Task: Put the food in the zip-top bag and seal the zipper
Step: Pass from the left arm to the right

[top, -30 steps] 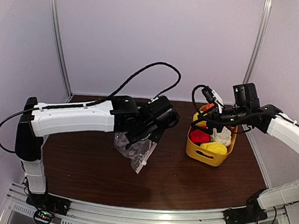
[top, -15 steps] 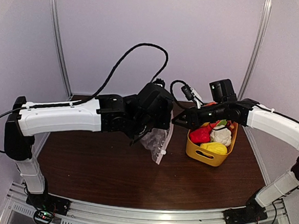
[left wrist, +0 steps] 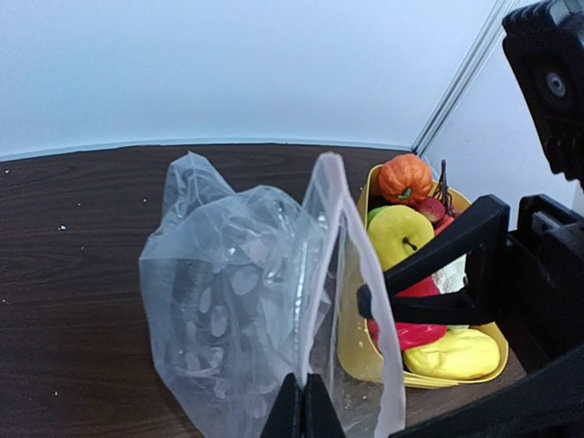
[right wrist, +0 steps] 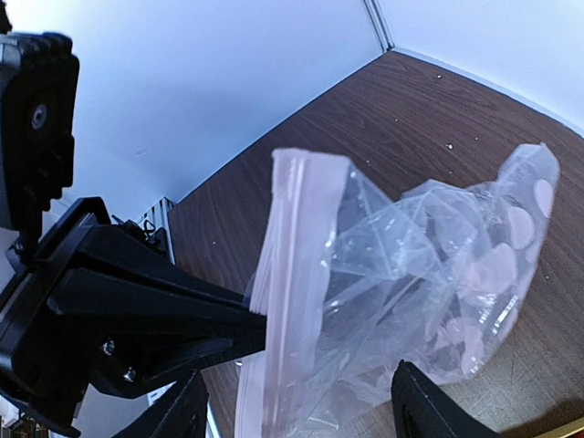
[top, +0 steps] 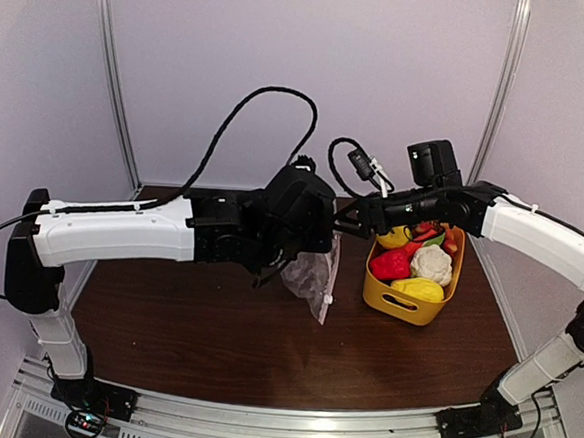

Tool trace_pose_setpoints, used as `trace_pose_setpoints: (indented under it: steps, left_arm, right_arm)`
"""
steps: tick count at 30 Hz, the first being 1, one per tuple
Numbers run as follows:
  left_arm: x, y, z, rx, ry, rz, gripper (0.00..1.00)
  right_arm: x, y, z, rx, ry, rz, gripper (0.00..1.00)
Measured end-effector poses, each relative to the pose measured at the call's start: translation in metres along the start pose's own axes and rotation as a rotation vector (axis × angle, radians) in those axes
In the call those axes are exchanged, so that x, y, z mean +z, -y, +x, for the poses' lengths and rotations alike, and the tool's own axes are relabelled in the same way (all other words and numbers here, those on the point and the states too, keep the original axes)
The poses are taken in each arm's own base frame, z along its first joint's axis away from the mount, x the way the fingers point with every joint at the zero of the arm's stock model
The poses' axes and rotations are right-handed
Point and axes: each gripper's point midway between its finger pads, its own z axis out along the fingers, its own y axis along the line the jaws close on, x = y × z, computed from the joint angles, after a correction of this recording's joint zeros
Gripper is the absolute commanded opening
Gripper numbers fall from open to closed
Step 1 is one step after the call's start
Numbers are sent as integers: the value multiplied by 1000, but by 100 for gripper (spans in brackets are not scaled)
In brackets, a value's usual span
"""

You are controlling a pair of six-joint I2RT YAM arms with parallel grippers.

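While I watch top view, dark counter (top: 194, 332) spans lower middle of frame. Zip-top bag (top: 311, 278) hangs at frame centre, just left of yellow basket (top: 396, 305). Food sits in basket, right of centre: lemon (top: 419, 288), red pepper (top: 391, 264), cauliflower (top: 431, 261). Zipper (right wrist: 290, 237) runs upright through middle of right wrist view. Left end effector (left wrist: 302, 406) pressed together on bag's mouth edge, bottom centre of left wrist view. Right end effector (right wrist: 299, 388) spread wide, bag just ahead of it; contact I cannot tell.
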Motion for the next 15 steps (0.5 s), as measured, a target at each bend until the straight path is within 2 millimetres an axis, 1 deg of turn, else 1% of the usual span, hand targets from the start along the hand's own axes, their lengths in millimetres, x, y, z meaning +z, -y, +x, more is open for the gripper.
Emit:
trace_pose_setpoints:
  steps: [2, 4, 6, 10, 13, 14, 15]
  left_arm:
    - [-1, 1, -2, -14, 6, 5, 0]
    - [-2, 2, -4, -23, 10, 10, 0]
    - [-2, 3, -6, -32, 15, 14, 0]
    - [-5, 3, -10, -43, 21, 21, 0]
    - [-7, 2, -11, -47, 22, 22, 0]
    - [-8, 1, -10, -47, 21, 22, 0]
    - [-9, 0, -10, -48, 20, 22, 0]
  right_arm:
    - [3, -6, 2, -13, -11, -10, 63]
    - [4, -6, 4, -20, -20, 3, 56]
    - [6, -1, 4, -23, -24, 37, 43]
    - [7, 20, 0, -28, -21, 147, 19]
    - [2, 34, -4, -35, -11, 226, 7]
    - [0, 39, -5, -38, -8, 251, 2]
    - [-1, 43, -6, -40, -6, 276, 0]
